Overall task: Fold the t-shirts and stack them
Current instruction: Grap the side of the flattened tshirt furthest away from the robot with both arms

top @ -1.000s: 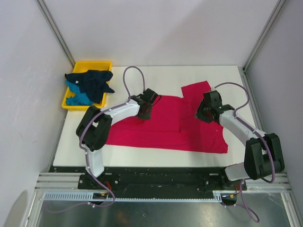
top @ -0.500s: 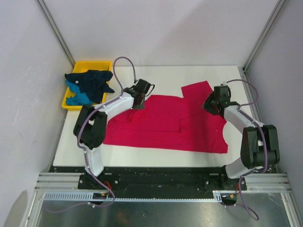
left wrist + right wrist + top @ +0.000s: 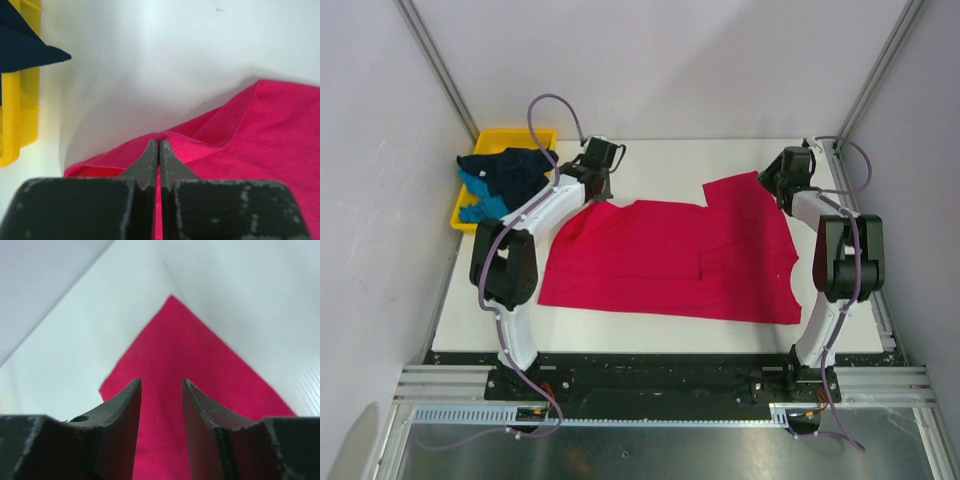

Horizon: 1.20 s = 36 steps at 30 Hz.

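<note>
Farther back, left pincer (image 3: 159, 146) on shirt (image 3: 265, 135)

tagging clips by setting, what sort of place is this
Probably a lab test cell, not a home: a white table boxed in by plain panels and aluminium rails, left arm and right arm bolted at its near edge, one crimson-pink t-shirt spread out.

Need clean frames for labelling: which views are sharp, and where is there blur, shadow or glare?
Top external: sharp, evenly lit, no glare on the crimson-pink t-shirt. Left wrist: the left end effector is soft-edged; a soft shadow lies on the white table beside the cloth. Right wrist: the right end effector and the cloth are blurred.
</note>
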### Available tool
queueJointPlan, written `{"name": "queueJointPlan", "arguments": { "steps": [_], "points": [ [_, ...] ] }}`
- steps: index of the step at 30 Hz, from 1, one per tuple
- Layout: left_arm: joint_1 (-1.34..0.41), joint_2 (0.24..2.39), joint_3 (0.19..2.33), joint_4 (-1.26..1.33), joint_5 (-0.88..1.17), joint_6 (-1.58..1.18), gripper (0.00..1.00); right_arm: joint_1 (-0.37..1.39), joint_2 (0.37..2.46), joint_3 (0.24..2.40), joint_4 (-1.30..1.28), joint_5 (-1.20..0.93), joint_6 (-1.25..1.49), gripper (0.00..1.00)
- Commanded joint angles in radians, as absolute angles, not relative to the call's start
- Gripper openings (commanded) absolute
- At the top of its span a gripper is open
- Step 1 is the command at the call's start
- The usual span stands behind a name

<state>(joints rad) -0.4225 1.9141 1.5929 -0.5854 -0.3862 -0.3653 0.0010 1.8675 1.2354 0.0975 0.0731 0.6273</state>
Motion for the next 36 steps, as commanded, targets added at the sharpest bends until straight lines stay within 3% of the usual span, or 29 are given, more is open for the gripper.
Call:
{"name": "queueJointPlan", "arguments": {
  "steps": [1,7,17,36],
  "points": [
    [-0.38,1.943,1.659,-0.564,-0.356,-0.357,0.0,-0.021,1.996,1.381,0.187,0.107,0.609,0.41],
    [-0.336,1.954,1.67,-0.556,-0.328,-0.37,0.0,-0.022,2.167,1.614,0.066,0.128,0.583,0.4],
    [-0.315,1.968,1.662,-0.538,-0.297,-0.376,0.0,0.028,2.449,2.127,-0.406,0.259,0.501,0.39],
    [-0.29,1.965,1.646,-0.516,-0.258,-0.392,0.0,0.031,2.645,2.402,-0.687,0.212,0.521,0.4]
  ]
}}
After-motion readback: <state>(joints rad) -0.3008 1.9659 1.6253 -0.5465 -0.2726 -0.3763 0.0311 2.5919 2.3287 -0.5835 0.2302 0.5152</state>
